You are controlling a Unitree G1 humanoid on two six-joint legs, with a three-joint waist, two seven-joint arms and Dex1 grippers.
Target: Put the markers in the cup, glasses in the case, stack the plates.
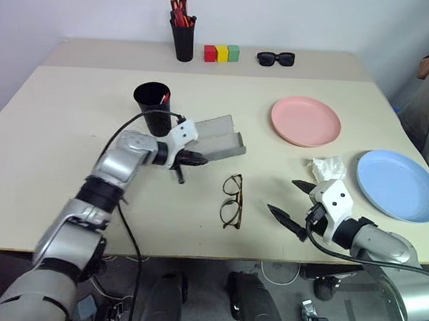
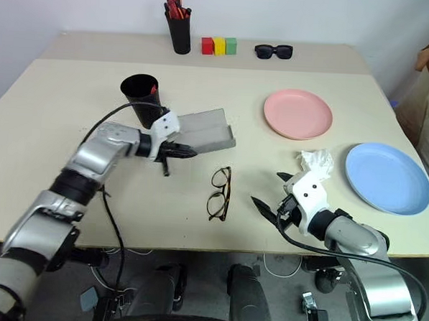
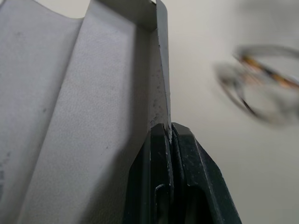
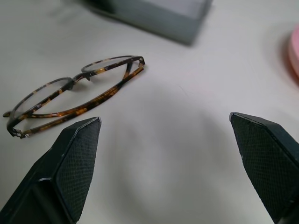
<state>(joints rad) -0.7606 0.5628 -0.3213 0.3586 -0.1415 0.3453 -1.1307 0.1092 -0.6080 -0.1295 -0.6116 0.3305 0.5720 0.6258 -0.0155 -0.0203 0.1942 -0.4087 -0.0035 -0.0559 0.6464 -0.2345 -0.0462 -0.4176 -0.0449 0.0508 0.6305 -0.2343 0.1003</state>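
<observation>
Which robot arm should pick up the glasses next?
Probably the right. The right gripper is open and empty beside the glasses, which lie folded on the table. The left gripper is shut on the edge of the open case, so it is busy.

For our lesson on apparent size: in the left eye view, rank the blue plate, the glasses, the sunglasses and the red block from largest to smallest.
1. Blue plate
2. Glasses
3. Sunglasses
4. Red block
The sunglasses lie farther from the camera than the glasses, so their true order is unsure.
</observation>
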